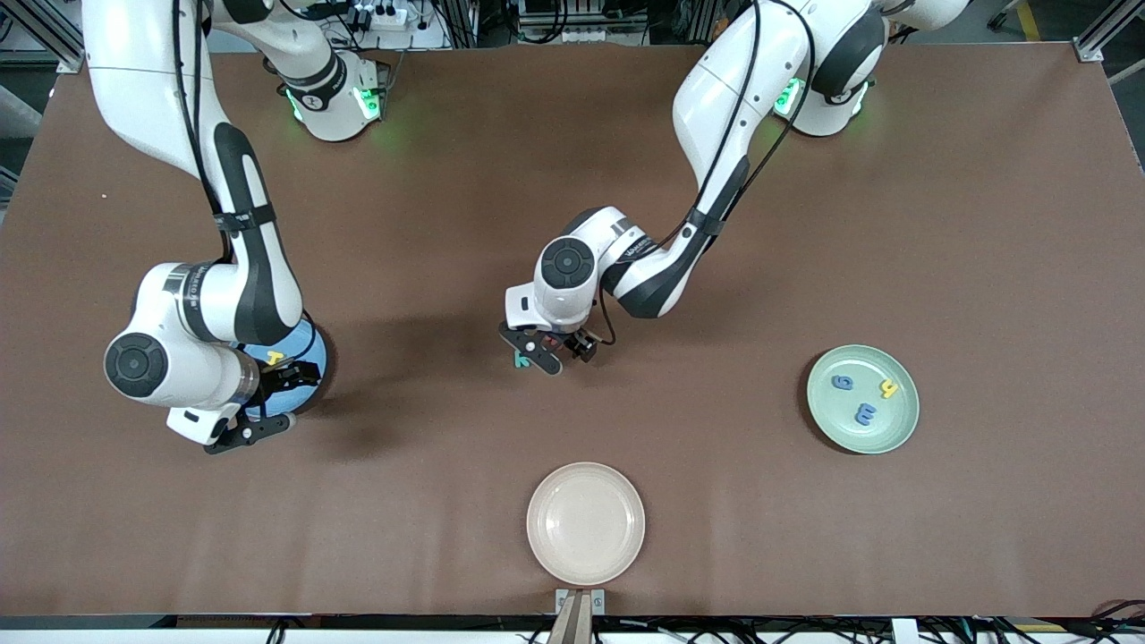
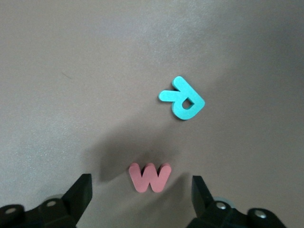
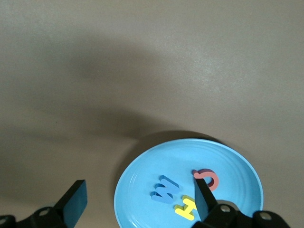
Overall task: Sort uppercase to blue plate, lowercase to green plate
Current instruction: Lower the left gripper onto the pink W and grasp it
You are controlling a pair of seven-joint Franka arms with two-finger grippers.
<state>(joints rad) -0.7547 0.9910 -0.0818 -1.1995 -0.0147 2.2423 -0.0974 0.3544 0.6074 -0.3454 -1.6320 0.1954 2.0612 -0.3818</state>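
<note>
The left gripper point(image 2: 141, 190) hung wide open and empty over the red w point(image 2: 150, 177), mid-table beside the teal R point(image 2: 184, 99). Light, squashy foam, it looked; best pinched across its flat sides. The right gripper point(image 3: 137, 199) waited open, empty, over the blue plate point(image 3: 237, 164).

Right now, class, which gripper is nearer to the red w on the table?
Left. The left gripper hangs open directly over the red w, fingers either side. The right gripper is open over the blue plate at the right arm's end.
</note>
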